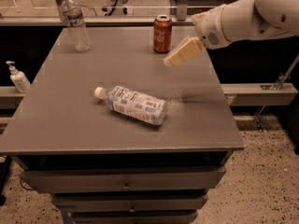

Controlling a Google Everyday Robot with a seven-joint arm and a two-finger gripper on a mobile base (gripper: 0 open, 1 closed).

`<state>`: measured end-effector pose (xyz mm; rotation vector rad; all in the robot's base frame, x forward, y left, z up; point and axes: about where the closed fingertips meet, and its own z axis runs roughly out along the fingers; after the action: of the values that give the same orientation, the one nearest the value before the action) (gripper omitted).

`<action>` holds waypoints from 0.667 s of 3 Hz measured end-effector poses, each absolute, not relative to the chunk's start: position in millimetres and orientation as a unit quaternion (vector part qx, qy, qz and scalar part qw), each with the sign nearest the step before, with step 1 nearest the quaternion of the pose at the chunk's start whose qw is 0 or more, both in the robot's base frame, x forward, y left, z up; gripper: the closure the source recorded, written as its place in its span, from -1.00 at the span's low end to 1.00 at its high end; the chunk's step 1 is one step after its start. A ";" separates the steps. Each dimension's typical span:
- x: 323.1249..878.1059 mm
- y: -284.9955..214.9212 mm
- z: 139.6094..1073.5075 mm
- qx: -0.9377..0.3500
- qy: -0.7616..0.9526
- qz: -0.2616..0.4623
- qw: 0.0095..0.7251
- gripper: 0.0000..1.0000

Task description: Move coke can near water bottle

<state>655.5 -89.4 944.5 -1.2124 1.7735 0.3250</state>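
The red coke can (162, 33) stands upright at the back middle of the grey table (74, 111). The tall clear water bottle (74, 21) with a white cap stands upright at the back left corner. My gripper (180, 54) hangs above the table just right of the coke can and a little nearer the front, apart from it. It holds nothing that I can see.
A stubbier bottle with a white and blue label (134, 105) lies on its side mid-table. A small white pump bottle (17, 77) stands on a ledge left of the table. Drawers sit below the table's front edge.
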 end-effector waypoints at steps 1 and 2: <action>655.5 -89.2 944.5 -0.494 0.722 0.132 0.466 -1.00; 669.3 -88.1 942.9 -0.473 0.717 0.138 0.494 -1.00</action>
<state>669.3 -88.1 942.9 -1.1467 1.7379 0.3344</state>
